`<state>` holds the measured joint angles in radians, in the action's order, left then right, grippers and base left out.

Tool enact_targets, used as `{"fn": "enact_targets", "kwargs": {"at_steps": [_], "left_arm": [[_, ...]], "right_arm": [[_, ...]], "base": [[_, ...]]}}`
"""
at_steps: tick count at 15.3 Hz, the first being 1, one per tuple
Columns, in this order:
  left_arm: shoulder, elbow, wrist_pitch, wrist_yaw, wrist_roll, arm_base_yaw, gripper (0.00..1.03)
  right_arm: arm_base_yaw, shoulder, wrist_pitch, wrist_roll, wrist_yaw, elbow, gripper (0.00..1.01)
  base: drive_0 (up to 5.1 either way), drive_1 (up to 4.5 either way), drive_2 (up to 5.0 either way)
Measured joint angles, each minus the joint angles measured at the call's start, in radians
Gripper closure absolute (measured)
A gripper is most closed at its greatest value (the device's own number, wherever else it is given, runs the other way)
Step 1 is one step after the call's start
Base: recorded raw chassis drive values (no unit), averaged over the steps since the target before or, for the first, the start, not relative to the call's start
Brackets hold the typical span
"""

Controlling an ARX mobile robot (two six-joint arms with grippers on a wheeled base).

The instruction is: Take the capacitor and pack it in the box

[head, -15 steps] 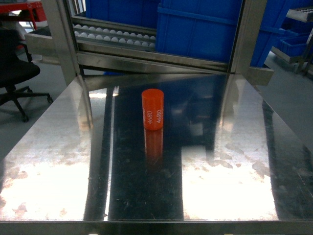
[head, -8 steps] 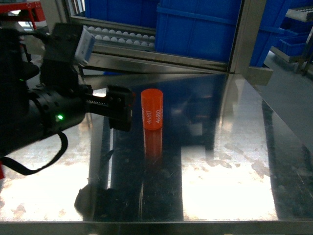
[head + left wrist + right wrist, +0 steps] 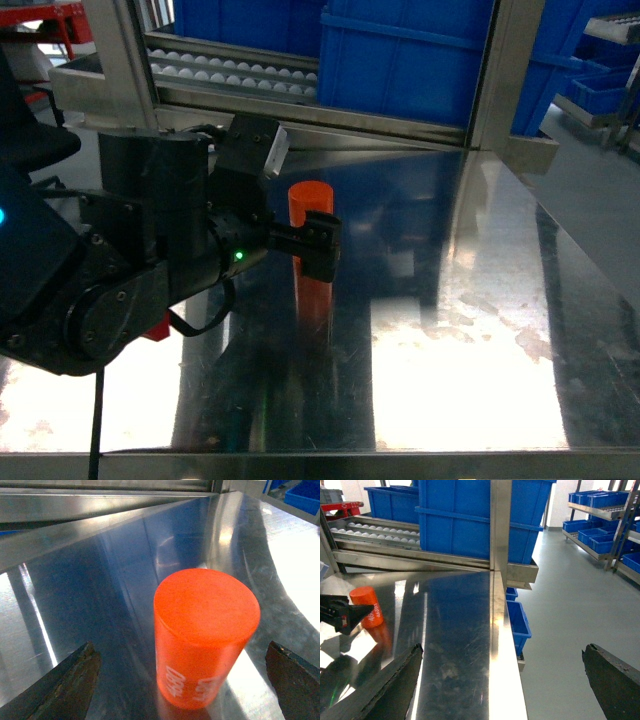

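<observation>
Looking at our left gripper [image 3: 182,677], its fingers are spread wide either side of the orange capacitor [image 3: 205,635], not touching it. It stands upright on the steel table [image 3: 480,330], lower half hidden in our head view. Right gripper [image 3: 502,687] gapes too, well off.

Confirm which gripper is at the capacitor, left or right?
The left gripper: open, its fingers either side of the upright orange capacitor. The right gripper hangs open off the table's right edge.
</observation>
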<state>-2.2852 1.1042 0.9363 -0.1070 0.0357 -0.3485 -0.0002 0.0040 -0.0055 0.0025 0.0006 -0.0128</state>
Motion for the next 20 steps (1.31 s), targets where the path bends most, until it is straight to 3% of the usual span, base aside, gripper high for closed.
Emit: {"fn": "enact_targets", "kwargs": {"at_steps": [3, 8, 9, 11, 15, 18, 20], "left_arm": [[-0.091, 0.152, -0.059, 0.009, -0.022, -0.002, 0.05], [-0.129, 0.242, -0.125, 0.005, -0.064, -0.013, 0.56], [-0.127, 0.239, -0.125, 0.006, -0.067, -0.013, 0.59], [-0.034, 0.128, -0.104, 0.029, -0.082, -0.008, 0.59], [0.342, -0.119, -0.025, 0.074, -0.081, 0.056, 0.59], [0.614, -0.349, 0.011, 0.162, -0.077, 0.111, 0.59], [0.85, -0.552, -0.024, 0.193, -0.081, 0.145, 0.59]], "right_arm": [[0.0, 0.0, 0.0, 0.0, 0.0, 0.0, 0.03], [0.0, 0.0, 0.0, 0.0, 0.0, 0.0, 0.03], [0.0, 0.0, 0.0, 0.0, 0.0, 0.0, 0.03], [0.0, 0.0, 0.0, 0.0, 0.0, 0.0, 0.03], [0.0, 0.0, 0.0, 0.0, 0.0, 0.0, 0.03], [0.0, 0.0, 0.0, 0.0, 0.0, 0.0, 0.03], [0.0, 0.0, 0.0, 0.0, 0.0, 0.0, 0.03]], "base": [[0.0, 0.0, 0.0], [0.0, 0.0, 0.0], [0.0, 0.0, 0.0], [0.0, 0.0, 0.0], [0.0, 0.0, 0.0], [0.0, 0.0, 0.0], [0.0, 0.0, 0.0]]}}
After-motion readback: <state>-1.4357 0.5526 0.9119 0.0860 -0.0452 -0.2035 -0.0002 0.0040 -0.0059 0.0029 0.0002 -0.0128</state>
